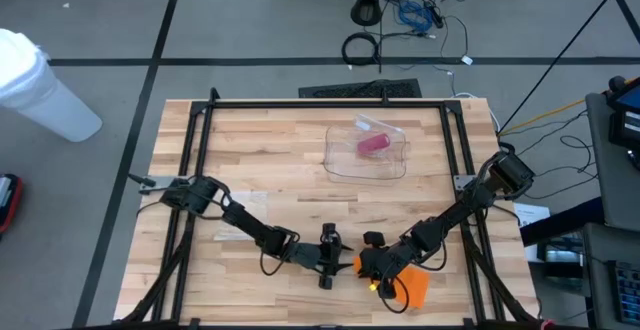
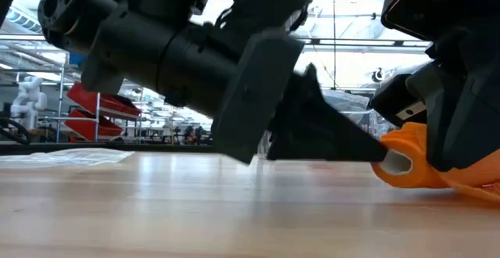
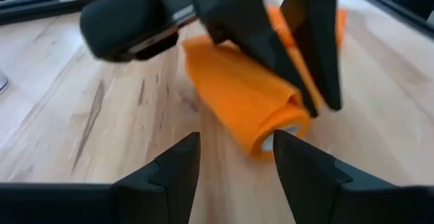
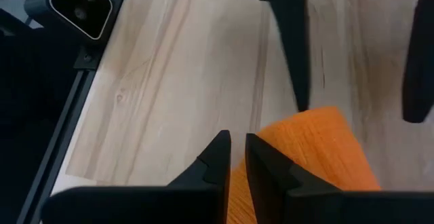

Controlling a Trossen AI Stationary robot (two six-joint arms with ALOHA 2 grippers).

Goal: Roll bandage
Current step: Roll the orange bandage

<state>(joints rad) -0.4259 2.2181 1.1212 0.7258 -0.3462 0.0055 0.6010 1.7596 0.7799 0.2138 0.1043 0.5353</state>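
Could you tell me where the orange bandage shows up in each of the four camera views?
High view: orange bandage at the table's near edge, right of centre, under the right tool.
Low view: far right, lying on the wooden table, its rolled end facing left.
Left wrist view: centre, beyond the left tool.
Right wrist view: bottom right.
Shared landmark: the wooden table.

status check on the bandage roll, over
Left gripper open, just short of the roll's end. Right gripper nearly shut at the orange bandage, which is partly rolled, tail flat on the table. Nothing in the way.
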